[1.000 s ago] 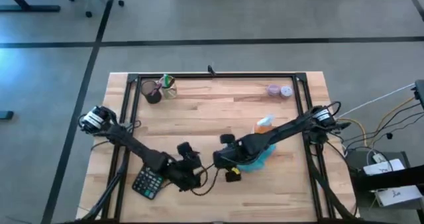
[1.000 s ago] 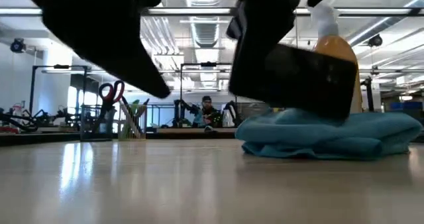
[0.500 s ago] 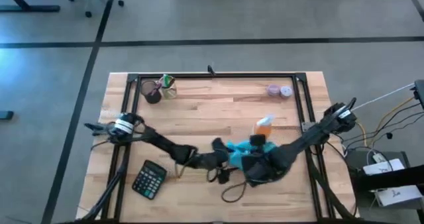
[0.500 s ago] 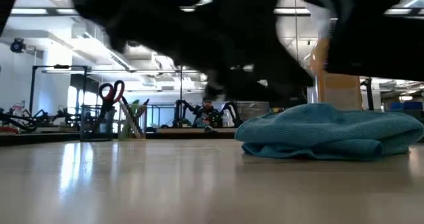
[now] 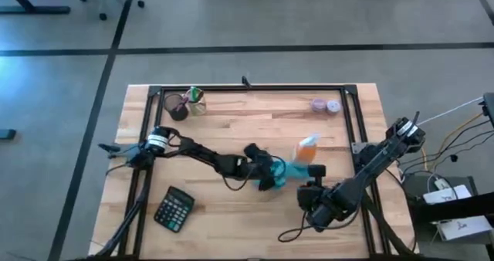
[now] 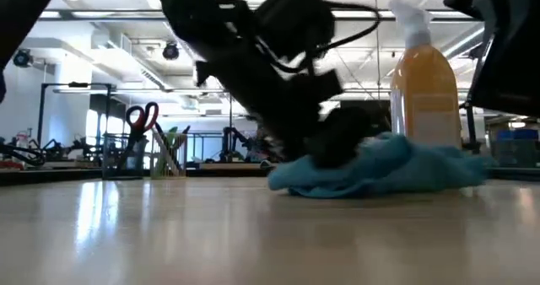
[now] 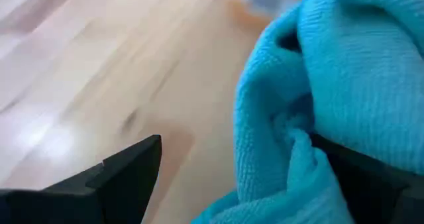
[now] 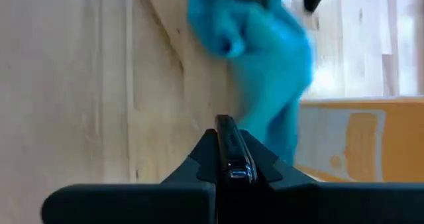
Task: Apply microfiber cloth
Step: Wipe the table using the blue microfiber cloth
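- Between the left gripper [image 5: 266, 174]'s spread fingers sits the microfiber cloth [image 5: 284, 172], bunched on the table [image 5: 231, 122].
- Just beyond it, the orange bottle [image 5: 308, 146] could be knocked over.
- Off to the side, the right gripper [image 5: 311, 201] is closed and empty.
- Far behind, a cup [image 5: 177, 106] holds scissors.

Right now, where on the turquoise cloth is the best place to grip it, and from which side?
Probably the raised fold at the microfiber cloth's left edge, approached from the left: it bunches up off the table there, the left gripper already straddles it, and the orange bottle blocks its far right side.
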Motion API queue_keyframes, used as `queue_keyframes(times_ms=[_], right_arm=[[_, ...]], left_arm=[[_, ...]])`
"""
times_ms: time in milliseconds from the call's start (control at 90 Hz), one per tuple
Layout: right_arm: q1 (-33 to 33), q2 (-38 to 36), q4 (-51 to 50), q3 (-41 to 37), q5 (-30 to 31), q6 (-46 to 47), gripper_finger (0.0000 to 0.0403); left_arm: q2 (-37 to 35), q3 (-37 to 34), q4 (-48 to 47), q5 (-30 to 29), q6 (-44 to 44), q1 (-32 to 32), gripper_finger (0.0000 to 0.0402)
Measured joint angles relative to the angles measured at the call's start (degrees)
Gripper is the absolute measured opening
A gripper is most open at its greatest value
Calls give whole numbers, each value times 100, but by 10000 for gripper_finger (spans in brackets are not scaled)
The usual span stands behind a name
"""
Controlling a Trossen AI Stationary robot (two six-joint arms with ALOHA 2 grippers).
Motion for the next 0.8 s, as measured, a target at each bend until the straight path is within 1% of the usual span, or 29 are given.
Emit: queue_keyframes(times_ms=[78,144,244,322,367,422,556,611,667,800], right_arm=[[0,-2,221,-48,25,1,5],[-4,0,276,-58,41,1,5],[-4,11,398,-31,117,3,5],[-4,6,462,-10,144,-7,5],[-7,-12,573,-8,148,-43,5],[-50,-39,661,-8,145,-145,5],[-174,-74,916,19,149,-292,5],[-217,-74,975,49,148,-379,5],[-267,-76,1007,101,147,-493,5],[-357,-76,1232,197,144,-614,5]], left_arm=[[-338,-381,-566,-270,-318,1,349],[-636,-787,-835,-382,-665,1,349],[-1101,-1496,-841,-302,-1247,-100,349],[-1429,-2027,-638,-205,-1611,-350,349],[-1612,-2293,-328,-140,-1734,-552,349],[-1740,-2601,279,59,-1690,-847,349],[-1704,-3175,2492,473,-1111,-1589,349],[-1574,-3247,3281,472,-967,-1792,349],[-1410,-3244,3684,349,-925,-1866,349],[-884,-2865,3657,298,-837,-1736,349]])
